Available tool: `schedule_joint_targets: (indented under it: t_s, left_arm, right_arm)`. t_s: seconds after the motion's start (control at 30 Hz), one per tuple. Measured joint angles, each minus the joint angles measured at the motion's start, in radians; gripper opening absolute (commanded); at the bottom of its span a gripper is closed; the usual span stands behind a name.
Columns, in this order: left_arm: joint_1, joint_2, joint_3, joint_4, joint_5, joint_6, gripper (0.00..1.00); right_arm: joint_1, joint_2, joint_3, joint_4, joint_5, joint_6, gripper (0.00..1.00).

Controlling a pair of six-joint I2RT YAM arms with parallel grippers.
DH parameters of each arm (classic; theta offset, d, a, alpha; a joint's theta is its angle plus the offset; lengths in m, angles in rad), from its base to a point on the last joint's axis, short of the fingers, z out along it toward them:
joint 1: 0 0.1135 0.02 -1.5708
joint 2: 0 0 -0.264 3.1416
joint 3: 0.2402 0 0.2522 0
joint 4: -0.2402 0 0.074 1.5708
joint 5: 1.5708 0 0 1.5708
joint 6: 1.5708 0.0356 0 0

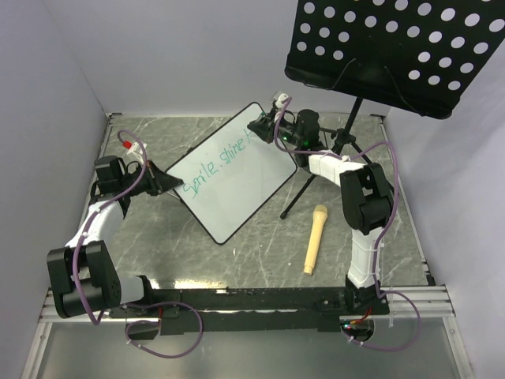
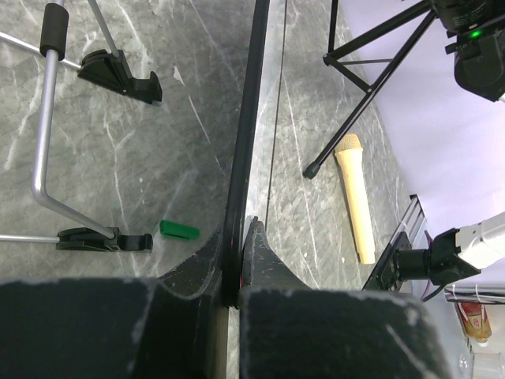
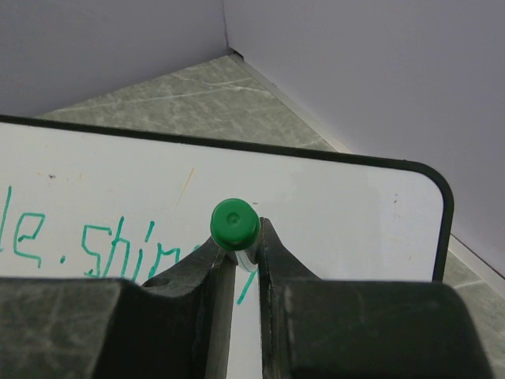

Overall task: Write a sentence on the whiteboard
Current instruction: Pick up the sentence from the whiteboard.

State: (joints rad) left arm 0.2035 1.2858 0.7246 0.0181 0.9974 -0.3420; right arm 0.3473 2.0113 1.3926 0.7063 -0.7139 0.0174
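Left gripper [image 2: 237,238] clamped on the edge of the propped whiteboard [image 1: 238,196] mid-table, right gripper [image 3: 241,246] pinched round the green marker [image 3: 234,223] just past "shine": I'd hold it steady and press lightly so the sentence [image 1: 215,167] runs level.

The whiteboard [image 1: 237,197] is clamped at one edge by the left pincer [image 1: 167,184]. The right pincer [image 1: 263,128] is held at the teal sentence's [image 1: 217,167] end.
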Motion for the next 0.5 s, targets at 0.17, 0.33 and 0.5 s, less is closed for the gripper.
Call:
schedule_joint_targets:
  t_s: [0.17, 0.33, 0.5]
  left_arm:
    - [0.0, 0.0, 0.0, 0.0, 0.0, 0.0, 0.01]
    - [0.0, 0.0, 0.0, 0.0, 0.0, 0.0, 0.01]
    - [0.0, 0.0, 0.0, 0.0, 0.0, 0.0, 0.01]
  right_arm:
    - [0.0, 0.0, -0.02, -0.005, -0.006, 0.0, 0.0]
    - [0.002, 0.001, -0.02, -0.005, -0.006, 0.0, 0.0]
    - [0.002, 0.002, -0.02, -0.01, -0.005, 0.0, 0.0]
